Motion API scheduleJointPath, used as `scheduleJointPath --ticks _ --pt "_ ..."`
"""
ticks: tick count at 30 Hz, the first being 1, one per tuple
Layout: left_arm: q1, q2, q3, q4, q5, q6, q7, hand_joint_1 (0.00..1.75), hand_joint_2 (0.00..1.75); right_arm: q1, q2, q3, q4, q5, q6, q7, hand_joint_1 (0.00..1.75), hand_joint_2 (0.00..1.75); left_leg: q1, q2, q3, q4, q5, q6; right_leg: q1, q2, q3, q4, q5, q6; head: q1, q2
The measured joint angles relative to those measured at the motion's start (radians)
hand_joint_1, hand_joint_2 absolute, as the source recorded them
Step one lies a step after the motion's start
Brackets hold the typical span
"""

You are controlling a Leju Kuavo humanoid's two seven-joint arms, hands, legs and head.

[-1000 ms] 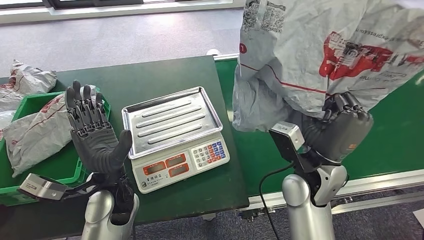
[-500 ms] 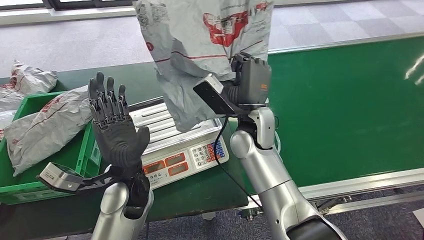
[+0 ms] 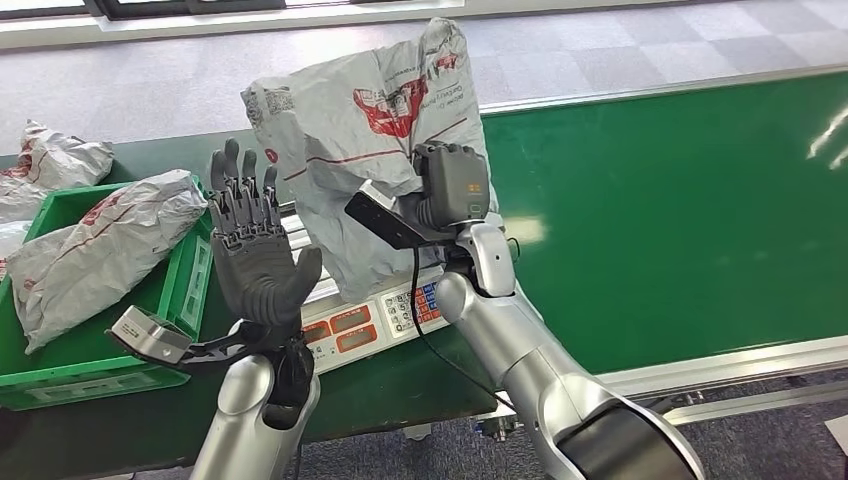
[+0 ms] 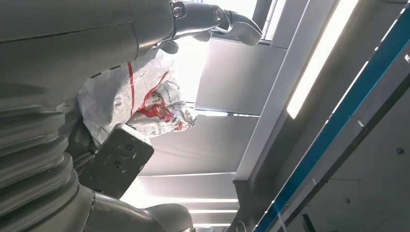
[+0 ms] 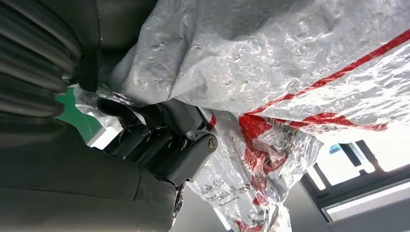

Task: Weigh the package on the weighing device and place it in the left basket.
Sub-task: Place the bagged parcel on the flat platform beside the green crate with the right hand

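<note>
My right hand [image 3: 448,186] grips a grey plastic mail package [image 3: 365,140] with red print and holds it up over the tray of the weighing scale [image 3: 385,310]. The bag's lower end hangs down to the scale and hides most of the tray. In the right wrist view the fingers [image 5: 167,140] clamp the crinkled package [image 5: 290,72]. My left hand [image 3: 255,262] stands open, palm up and fingers upright, just left of the package and in front of the scale. The left wrist view looks up at the package [image 4: 140,96] and the ceiling.
A green basket [image 3: 75,362] at the left holds a grey package [image 3: 100,245]; another bag [image 3: 55,160] lies behind it. The scale stands on a dark green table [image 3: 420,375]. A green conveyor belt [image 3: 690,200] runs along the right.
My right arm has swung the package leftward from over the conveyor and lowered it over the scale. My left hand rose slightly and shifted right, still open.
</note>
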Motion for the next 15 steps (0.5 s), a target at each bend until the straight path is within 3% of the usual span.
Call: scheduleJointPath --ticks 6,12,15 --pt "-0.006 0.0 -0.001 0.018 0.008 -0.007 0.0 0.0 1.75 -0.008 0.0 0.004 0.034 -0.055 0.068 -0.028 1.75 1.75 0.0 0.0 0.0 0.0 0.0 0.0 0.0 0.0 0.0 0.0 0.0 0.0 0.0 0.0" --pt "-0.026 0.0 -0.001 0.047 0.025 -0.039 -0.013 0.0 1.75 -0.016 0.001 0.026 0.071 -0.212 0.416 -0.203 1.75 1.75 0.0 0.0 0.0 0.0 0.0 0.0 0.0 0.0 0.0 0.0 0.0 0.0 0.0 0.0" --pt "-0.035 0.0 -0.001 0.059 0.029 -0.05 -0.017 0.0 1.75 -0.02 0.002 0.054 0.092 -0.24 0.523 -0.247 1.75 1.75 0.0 0.0 0.0 0.0 0.0 0.0 0.0 0.0 0.0 0.0 0.0 0.0 0.0 0.0"
